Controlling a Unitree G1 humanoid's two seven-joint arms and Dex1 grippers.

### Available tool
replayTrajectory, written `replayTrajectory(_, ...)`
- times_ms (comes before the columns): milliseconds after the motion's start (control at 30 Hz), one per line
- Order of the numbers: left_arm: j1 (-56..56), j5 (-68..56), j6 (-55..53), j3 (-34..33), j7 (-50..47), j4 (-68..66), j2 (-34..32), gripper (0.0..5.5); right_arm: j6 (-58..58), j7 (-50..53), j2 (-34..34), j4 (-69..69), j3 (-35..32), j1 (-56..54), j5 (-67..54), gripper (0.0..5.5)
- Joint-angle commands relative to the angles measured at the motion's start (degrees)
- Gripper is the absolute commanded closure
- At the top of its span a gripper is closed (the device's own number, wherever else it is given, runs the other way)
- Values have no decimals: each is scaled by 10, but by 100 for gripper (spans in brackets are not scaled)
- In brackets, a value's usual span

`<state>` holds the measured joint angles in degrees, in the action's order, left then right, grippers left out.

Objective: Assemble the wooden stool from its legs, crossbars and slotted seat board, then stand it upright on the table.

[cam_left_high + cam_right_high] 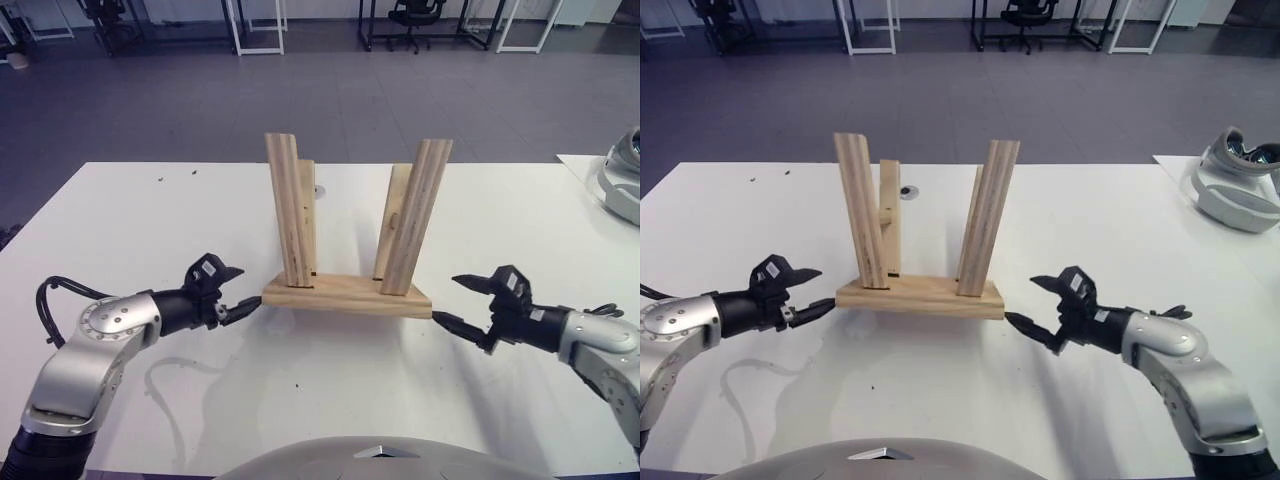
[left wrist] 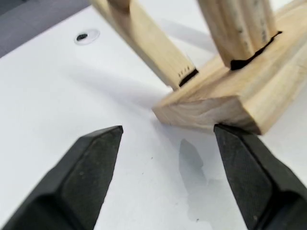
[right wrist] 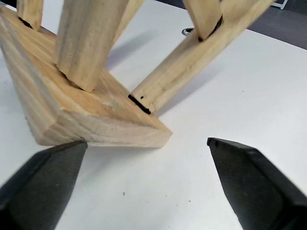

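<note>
The wooden stool stands upside down on the white table, its slotted seat board tilted with its near edge off the surface. Its legs point up, with crossbars between them partly hidden. My left gripper is open at the board's left end, and its lower fingertip meets the board's corner. My right gripper is open at the board's right end, with one fingertip against the board's lower corner. Neither gripper holds anything.
A white headset lies at the table's far right edge. A small round grommet sits in the tabletop behind the stool. Beyond the table's far edge is grey floor with chairs and desk frames.
</note>
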<state>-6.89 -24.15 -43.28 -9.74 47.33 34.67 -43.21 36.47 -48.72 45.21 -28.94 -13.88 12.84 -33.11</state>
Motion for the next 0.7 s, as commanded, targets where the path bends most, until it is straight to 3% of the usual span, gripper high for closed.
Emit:
replayTrajectory(33, 10, -84, -1, 2, 56, 58, -9, 197, 7, -54, 10, -33, -36, -3, -80, 80)
replayTrajectory(167, -10, -56, 14, 4, 65, 24, -39, 197, -16, -60, 28, -11, -23, 24, -20, 80)
replayTrajectory(367, -28, 46, 108, 27, 131, -88, -154, 197, -127, -117, 106, 58, -7, 62, 108, 80)
replayTrajectory(533, 60, 0, 124, 99, 198, -91, -119, 197, -135, -147, 75, 51, 78, -25, 91, 80)
replayTrajectory(700, 155, 33, 158, 190, 214, -152, -66, 192, -164, -157, 49, 91, 167, -91, 134, 166)
